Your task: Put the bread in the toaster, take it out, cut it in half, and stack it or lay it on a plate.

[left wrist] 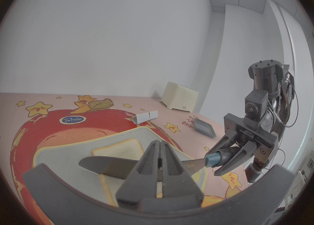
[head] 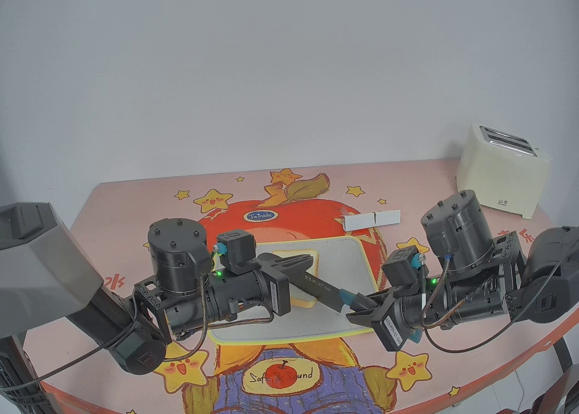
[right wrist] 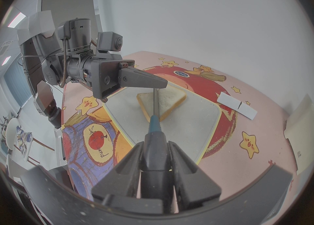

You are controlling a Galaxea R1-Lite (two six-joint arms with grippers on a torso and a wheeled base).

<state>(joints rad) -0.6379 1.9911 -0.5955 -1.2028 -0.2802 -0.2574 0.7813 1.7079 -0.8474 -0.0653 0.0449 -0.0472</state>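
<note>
Closest in the head view, the dark grey right gripper (head: 357,307) has its two fingers pinched on the black handle of a kitchen knife with a teal collar and grey blade (head: 319,286). That blade stands on edge and runs across the middle of a square slice of pale white bread with a tan crust (head: 303,301). The slice lies flat on a grey rectangular cutting board with a yellow rim (head: 350,258), towards the board's left half. From the robot's left, the dark grey left gripper (head: 309,261) points in over the slice with its fingers pressed together and nothing between them. It sits above the blade, and whether it touches the bread cannot be told. The board rests on a pink table printed with a red cartoon apple and yellow stars (head: 120,204). A small white folded card strip (head: 372,219) lies just behind the board. At the table's far right corner, well apart from the board, stands a cream two-slot toaster (head: 503,171).
</note>
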